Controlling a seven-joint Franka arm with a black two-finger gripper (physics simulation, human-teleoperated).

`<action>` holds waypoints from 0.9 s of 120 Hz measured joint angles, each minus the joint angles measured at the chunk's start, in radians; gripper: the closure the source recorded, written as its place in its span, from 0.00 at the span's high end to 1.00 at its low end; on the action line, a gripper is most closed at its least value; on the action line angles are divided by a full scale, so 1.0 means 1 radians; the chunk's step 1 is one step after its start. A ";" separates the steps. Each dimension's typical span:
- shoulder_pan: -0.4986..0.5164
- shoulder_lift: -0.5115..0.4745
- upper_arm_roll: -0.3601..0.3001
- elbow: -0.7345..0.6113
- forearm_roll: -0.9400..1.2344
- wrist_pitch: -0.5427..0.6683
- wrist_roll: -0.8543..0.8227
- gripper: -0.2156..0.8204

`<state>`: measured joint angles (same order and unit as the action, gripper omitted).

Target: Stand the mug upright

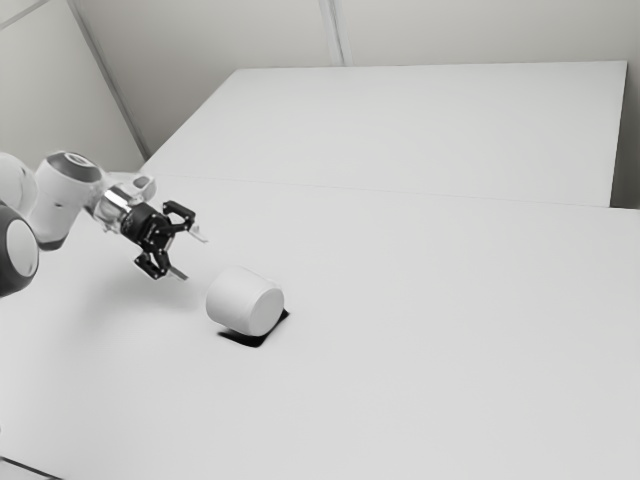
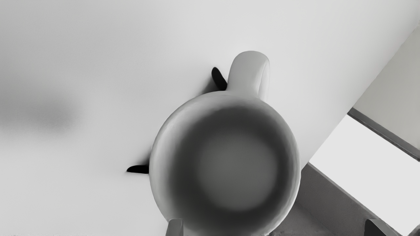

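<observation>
the mug (image 1: 244, 300) lies on its side on the counter (image 1: 430, 350), mouth toward the end effector (image 1: 194, 257), which is released and apart from it. an off-centre push while closing could set its round side rolling away.

white tbl (image 1: 450, 350) stands w/ lt gray walls (image 1: 230, 35) behind, ext. view.

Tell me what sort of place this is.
Probably a plain robot lab or test room, rendered in simulation: a jointed robot arm reaches over a broad white table, where a mug lies on its side, and pale walls rise behind.
</observation>
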<state>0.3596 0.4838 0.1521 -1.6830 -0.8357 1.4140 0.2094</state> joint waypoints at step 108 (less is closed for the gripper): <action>-0.031 0.074 -0.073 -0.044 -0.157 -0.076 -0.021 0.17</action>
<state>0.3286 0.5576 0.0791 -1.7267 -0.9931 1.3376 0.1886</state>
